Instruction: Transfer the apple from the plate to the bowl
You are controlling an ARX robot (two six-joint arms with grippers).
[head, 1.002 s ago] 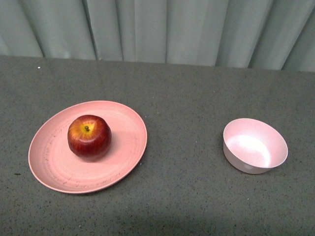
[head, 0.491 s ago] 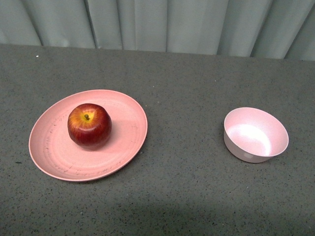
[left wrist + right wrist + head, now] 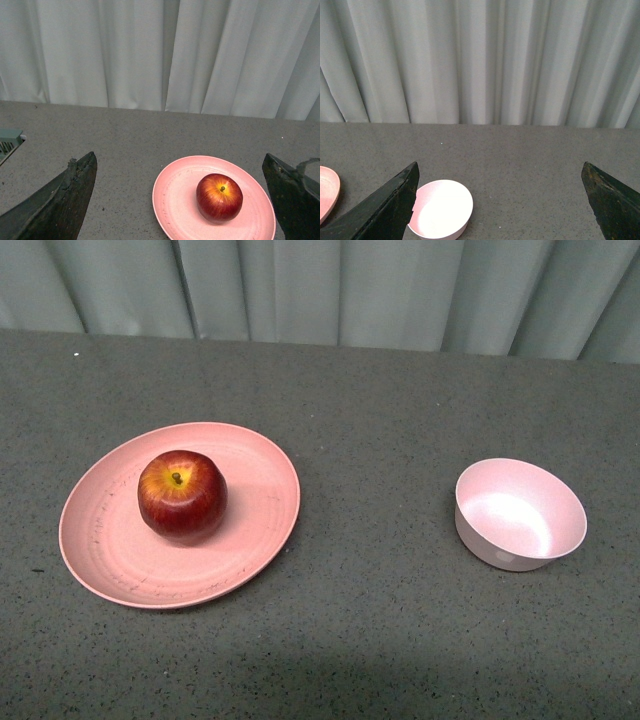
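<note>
The dark red apple (image 3: 181, 495) sits upright on the wide salmon-pink plate (image 3: 250, 530) at the left of the grey table. The small pale bowl (image 3: 519, 513) stands empty at the right. Neither arm shows in the front view. In the left wrist view my left gripper (image 3: 180, 167) is open, held back from the plate (image 3: 175, 200), with the apple (image 3: 219, 197) lying ahead between its wide-spread fingers. My right gripper (image 3: 500, 170) is open too, and the bowl (image 3: 441, 209) lies ahead close to one of its fingers (image 3: 382, 210). An edge of the plate (image 3: 327, 192) shows beside that finger.
A pale grey curtain (image 3: 320, 290) hangs along the table's far edge. The grey speckled tabletop (image 3: 380, 580) runs between plate and bowl. A pale green object (image 3: 9, 141) shows at the border of the left wrist view.
Between one second and half a second ago the front view shifted, so plate, apple and bowl sit slightly higher in the picture. Since then nothing has moved.
</note>
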